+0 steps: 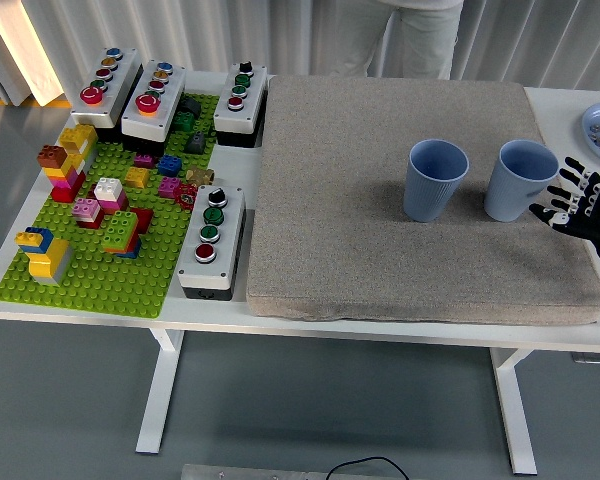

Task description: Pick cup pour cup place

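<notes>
Right cup (520,181): we see a pale blue ribbed cup, upright on the grey mat (380,220), near its right edge.
Left cup (436,180): same look, just beside it.
Right hand (577,205): we see fingers spread wide, empty, just beside the right cup.

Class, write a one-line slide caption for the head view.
Robot's right hand, fingers spread, reaches toward the right blue cup beside its twin on a grey mat.
</notes>
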